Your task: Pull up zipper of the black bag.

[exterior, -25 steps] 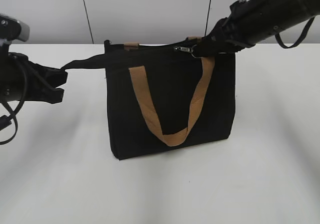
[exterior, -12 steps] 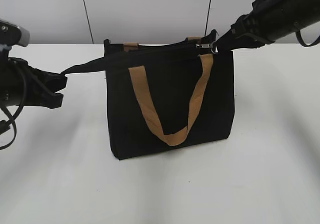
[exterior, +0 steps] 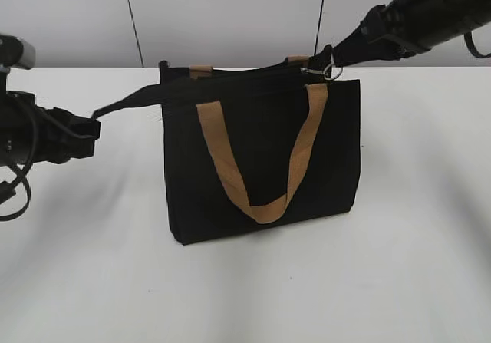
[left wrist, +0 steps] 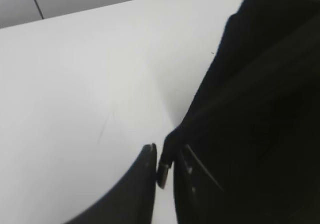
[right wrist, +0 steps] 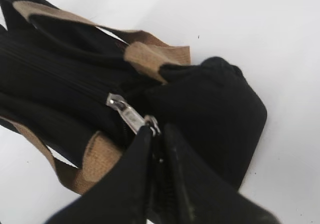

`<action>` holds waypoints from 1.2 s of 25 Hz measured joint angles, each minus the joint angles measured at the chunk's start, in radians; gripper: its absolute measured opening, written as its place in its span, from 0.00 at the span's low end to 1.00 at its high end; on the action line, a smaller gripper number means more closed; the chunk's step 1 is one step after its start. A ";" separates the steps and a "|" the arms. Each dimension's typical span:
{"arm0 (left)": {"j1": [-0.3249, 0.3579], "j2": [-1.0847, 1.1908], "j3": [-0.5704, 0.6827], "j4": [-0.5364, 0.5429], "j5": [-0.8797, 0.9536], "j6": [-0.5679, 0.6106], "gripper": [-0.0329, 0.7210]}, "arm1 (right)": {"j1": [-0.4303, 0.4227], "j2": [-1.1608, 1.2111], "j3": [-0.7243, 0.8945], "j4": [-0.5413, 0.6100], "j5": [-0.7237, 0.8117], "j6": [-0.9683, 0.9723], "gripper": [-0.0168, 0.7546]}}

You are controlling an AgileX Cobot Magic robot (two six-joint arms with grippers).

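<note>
The black bag point(exterior: 261, 159) stands upright mid-table, its tan handle hanging down the front. The silver zipper slider with its ring point(exterior: 326, 71) sits at the bag's top right corner. My right gripper point(exterior: 337, 61) is opening and letting go of the zipper's ring; in the right wrist view the slider point(right wrist: 127, 114) shows just above the fingertips point(right wrist: 156, 131). My left gripper point(exterior: 93, 128) is opening around the black fabric tail point(exterior: 126, 97) of the zip strip and letting it go to the left of the bag. In the left wrist view the tail point(left wrist: 167, 151) sits between the jaws.
The white table point(exterior: 383, 266) spreads around the bag. A grey wall with vertical seams point(exterior: 134, 21) stands behind. The bag's second tan handle point(exterior: 201, 70) peeks over the back top edge.
My right gripper has pulled the slider rightward along the bag's top to the right corner and drawn back up and right. The left gripper is letting go of the tail.
</note>
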 joint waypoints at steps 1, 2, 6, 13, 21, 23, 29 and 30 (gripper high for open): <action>-0.004 -0.002 0.000 -0.020 0.015 -0.006 0.26 | 0.005 -0.013 0.000 -0.001 -0.002 0.001 0.16; -0.009 -0.003 0.000 -0.043 0.030 -0.010 0.36 | 0.011 -0.025 0.000 -0.004 -0.007 0.001 0.23; -0.057 -0.030 -0.005 -0.154 0.128 -0.019 0.69 | 0.061 -0.052 0.000 -0.034 -0.005 0.002 0.40; -0.117 -0.156 -0.108 -0.303 0.529 -0.022 0.73 | 0.134 -0.128 0.018 -0.178 0.006 0.096 0.43; -0.119 -0.368 -0.129 -0.382 0.827 -0.022 0.73 | 0.139 -0.296 0.238 -0.218 -0.092 0.147 0.43; -0.120 -0.431 -0.129 -0.389 0.890 -0.020 0.72 | 0.139 -0.355 0.301 -0.218 -0.111 0.147 0.43; -0.120 -0.662 -0.129 -0.394 1.067 0.028 0.71 | 0.139 -0.602 0.452 -0.224 -0.100 0.160 0.43; -0.120 -0.702 -0.130 -0.394 1.102 0.034 0.70 | 0.139 -0.641 0.473 -0.235 -0.084 0.167 0.43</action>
